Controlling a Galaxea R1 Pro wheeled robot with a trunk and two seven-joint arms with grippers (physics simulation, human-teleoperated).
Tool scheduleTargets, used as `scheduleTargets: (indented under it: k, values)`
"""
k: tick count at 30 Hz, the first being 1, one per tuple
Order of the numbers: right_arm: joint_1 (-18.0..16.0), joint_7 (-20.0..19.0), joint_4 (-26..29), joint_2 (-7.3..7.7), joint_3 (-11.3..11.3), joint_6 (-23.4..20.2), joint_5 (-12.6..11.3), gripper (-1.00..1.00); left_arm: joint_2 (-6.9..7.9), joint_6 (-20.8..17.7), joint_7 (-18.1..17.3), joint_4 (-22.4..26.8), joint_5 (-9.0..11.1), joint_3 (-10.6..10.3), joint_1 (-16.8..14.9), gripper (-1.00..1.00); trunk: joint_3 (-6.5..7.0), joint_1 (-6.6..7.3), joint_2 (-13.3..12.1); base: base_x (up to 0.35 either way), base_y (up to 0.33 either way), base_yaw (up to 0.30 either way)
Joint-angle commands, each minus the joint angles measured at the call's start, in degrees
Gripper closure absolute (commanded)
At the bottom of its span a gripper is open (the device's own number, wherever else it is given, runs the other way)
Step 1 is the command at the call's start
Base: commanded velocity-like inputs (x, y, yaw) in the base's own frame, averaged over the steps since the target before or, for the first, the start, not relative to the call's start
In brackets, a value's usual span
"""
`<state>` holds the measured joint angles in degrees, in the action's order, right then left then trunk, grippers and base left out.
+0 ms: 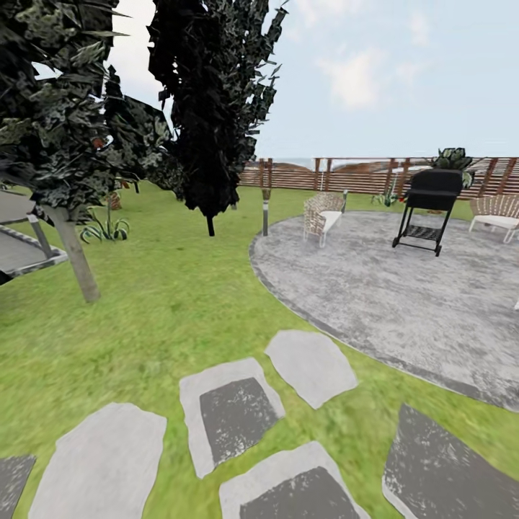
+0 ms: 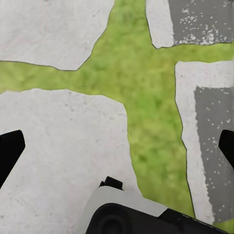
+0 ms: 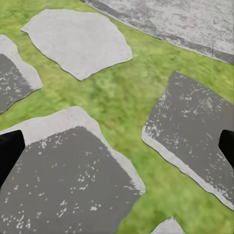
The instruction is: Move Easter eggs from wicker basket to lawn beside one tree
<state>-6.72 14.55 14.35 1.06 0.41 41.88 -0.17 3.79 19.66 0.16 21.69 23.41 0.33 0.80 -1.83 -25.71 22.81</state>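
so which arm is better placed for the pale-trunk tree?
Left, marginally: the tree stands on the lawn at the robot's left. Both the left pincer and right pincer hang open and empty over stepping stones.

**No readable text anywhere**

Nothing legible appeared in any of the three views. The black grill (image 1: pixel 430 209) on the paved circle (image 1: pixel 404 303) carried no brand or label that could be made out (it was small and soft in the render). The stepping stones (image 1: pixel 231 411), the wooden fence (image 1: pixel 346 174) and the wicker chair (image 1: pixel 322 214) bore no lettering, numbers or signs.
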Motion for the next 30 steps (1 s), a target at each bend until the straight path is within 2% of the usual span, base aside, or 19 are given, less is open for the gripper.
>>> scheduleTargets:
  k: [1, 12, 30]
  values:
    - [0.0, 0.1, 0.0, 0.00, 0.1, 0.2, 0.0, -1.00, 0.00, 0.0, 0.0, 0.1, 0.1, 0.0, 0.0, -1.00, -0.11, -0.07, 0.1, 0.329, 0.000, 0.000]
    - [0.0, 0.1, -0.1, 0.16, 0.0, 0.3, -0.2, -1.00, -0.01, -0.1, 0.0, 0.1, 0.0, 0.0, 0.0, -1.00, -0.06, -0.07, 0.1, 0.328, 0.000, -0.046]
    - [0.0, 0.1, -0.1, 0.18, -0.1, 0.2, -0.1, -1.00, -0.01, -0.1, 0.0, 0.1, 0.0, 0.0, 0.0, -1.00, 0.35, -0.07, 0.1, 0.328, 0.000, -0.237]
